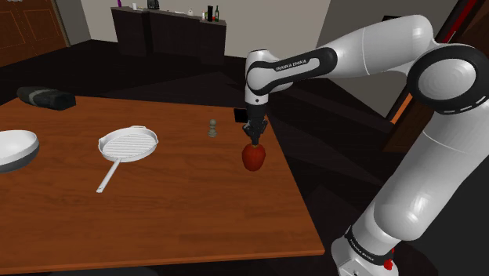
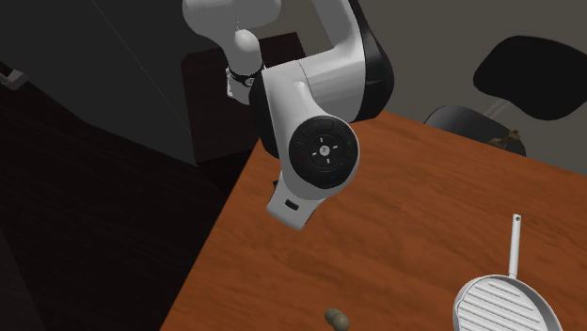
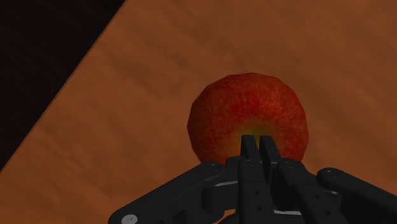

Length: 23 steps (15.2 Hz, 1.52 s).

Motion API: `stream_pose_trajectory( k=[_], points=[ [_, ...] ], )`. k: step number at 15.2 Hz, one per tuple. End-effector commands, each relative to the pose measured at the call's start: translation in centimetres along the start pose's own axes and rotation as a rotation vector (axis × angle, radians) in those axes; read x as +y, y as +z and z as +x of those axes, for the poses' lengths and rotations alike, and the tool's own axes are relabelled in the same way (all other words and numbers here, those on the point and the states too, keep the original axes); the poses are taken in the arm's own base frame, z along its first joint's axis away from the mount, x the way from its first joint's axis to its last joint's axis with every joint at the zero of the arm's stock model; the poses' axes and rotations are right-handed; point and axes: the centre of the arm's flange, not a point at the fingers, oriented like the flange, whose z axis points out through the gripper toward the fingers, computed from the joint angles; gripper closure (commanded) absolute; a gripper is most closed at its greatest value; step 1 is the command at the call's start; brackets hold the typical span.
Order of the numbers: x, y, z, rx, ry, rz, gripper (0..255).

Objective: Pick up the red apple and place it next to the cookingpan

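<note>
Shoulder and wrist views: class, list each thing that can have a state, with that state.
Round red apple: clasped at its top by the fingers.
Black gripper: shut on the apple.
White ribbed cooking pan: upright and empty on the brown wooden table.
White bowl: upright on the table.

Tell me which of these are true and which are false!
1. The apple is red. True.
2. The pan is black. False: it is white, with ridges inside.
3. The robot's hand is right on top of the apple. True.
4. The apple is lying inside the pan. False: it is well apart from the pan, near the edge of the brown table.
</note>
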Motion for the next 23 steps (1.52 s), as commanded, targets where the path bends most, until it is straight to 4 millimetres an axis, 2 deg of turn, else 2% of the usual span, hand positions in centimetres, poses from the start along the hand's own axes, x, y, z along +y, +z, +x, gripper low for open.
stream_pose_trajectory(
  k=[1, 23],
  points=[
    [0.0, -0.5, -0.1, 0.0, 0.0, 0.0, 255],
    [-0.4, -11.8, -2.7, 0.0, 0.0, 0.0, 255]
  ],
)
